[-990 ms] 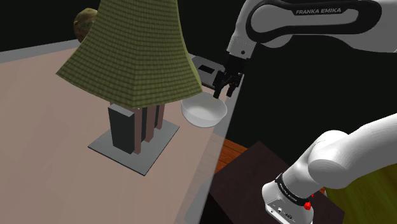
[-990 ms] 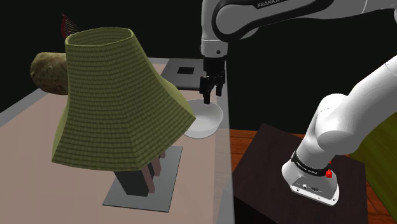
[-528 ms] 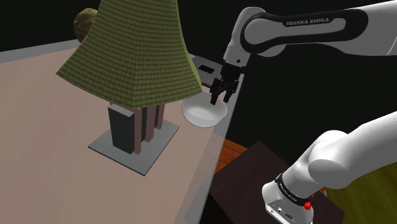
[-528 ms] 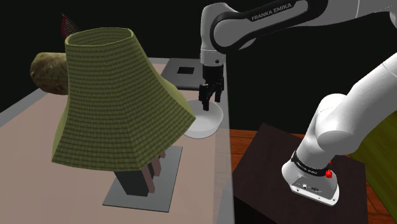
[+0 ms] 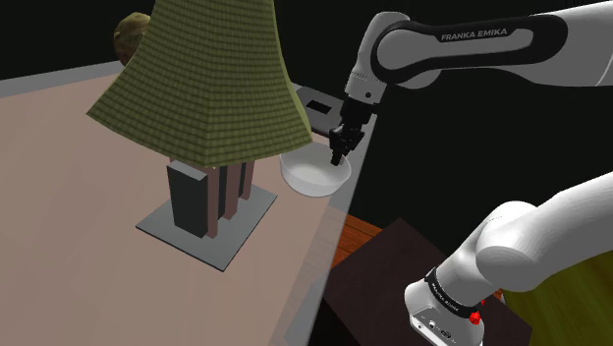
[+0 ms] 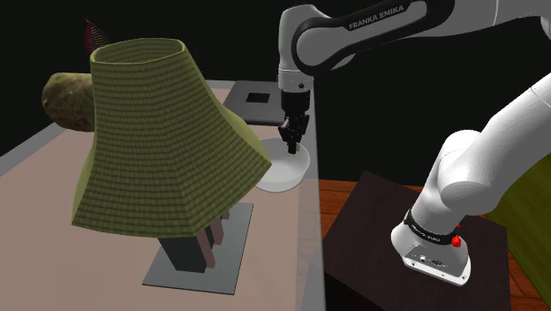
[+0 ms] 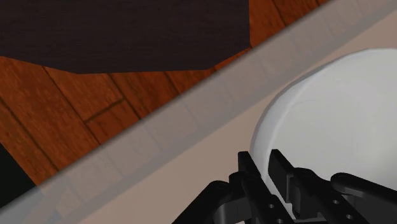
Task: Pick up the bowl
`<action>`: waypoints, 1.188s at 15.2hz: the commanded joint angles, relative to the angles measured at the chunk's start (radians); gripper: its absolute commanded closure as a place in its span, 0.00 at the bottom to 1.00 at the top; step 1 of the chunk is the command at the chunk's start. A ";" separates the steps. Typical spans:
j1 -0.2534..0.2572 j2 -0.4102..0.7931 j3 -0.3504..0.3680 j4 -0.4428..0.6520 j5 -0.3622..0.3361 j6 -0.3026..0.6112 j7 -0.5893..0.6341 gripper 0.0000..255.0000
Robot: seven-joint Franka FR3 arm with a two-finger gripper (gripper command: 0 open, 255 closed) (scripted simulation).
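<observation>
White, smoothly rounded arm links [image 5: 580, 226] with dark joint sections; long dark panel [image 5: 472, 39] set into the upper link, lettered "FRANKA EMIKA" in white capitals. Black band [image 5: 447, 298] with small white print around the lowest link, pale end plate below it, red button [image 5: 476, 317] at its edge. All-black hand ending in two blocky fingers [image 7: 281, 173].

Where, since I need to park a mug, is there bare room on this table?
Freest: the wide table stretch on the shoulder view's left of the lamp, and the strip between its base plate and the near edge. Crowded: the corner with bowl, gripper and dark square slab.
</observation>
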 commanded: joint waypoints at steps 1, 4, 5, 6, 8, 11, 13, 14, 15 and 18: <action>0.000 0.000 0.000 -0.001 0.000 0.000 0.000 1.00; 0.000 -0.006 0.000 0.019 -0.002 -0.027 0.006 1.00; 0.000 -0.010 -0.001 0.030 -0.003 -0.040 0.009 1.00; 0.000 -0.013 -0.002 0.041 -0.004 -0.054 0.011 1.00; -0.001 -0.018 -0.003 0.062 -0.006 -0.081 0.016 1.00; -0.002 -0.025 -0.006 0.097 -0.009 -0.121 0.023 1.00; -0.002 -0.028 -0.007 0.121 -0.011 -0.148 0.028 1.00; -0.002 -0.030 -0.008 0.133 -0.012 -0.161 0.030 1.00; -0.003 -0.031 -0.009 0.145 -0.012 -0.175 0.033 1.00; -0.003 -0.032 -0.010 0.172 -0.014 -0.203 0.038 1.00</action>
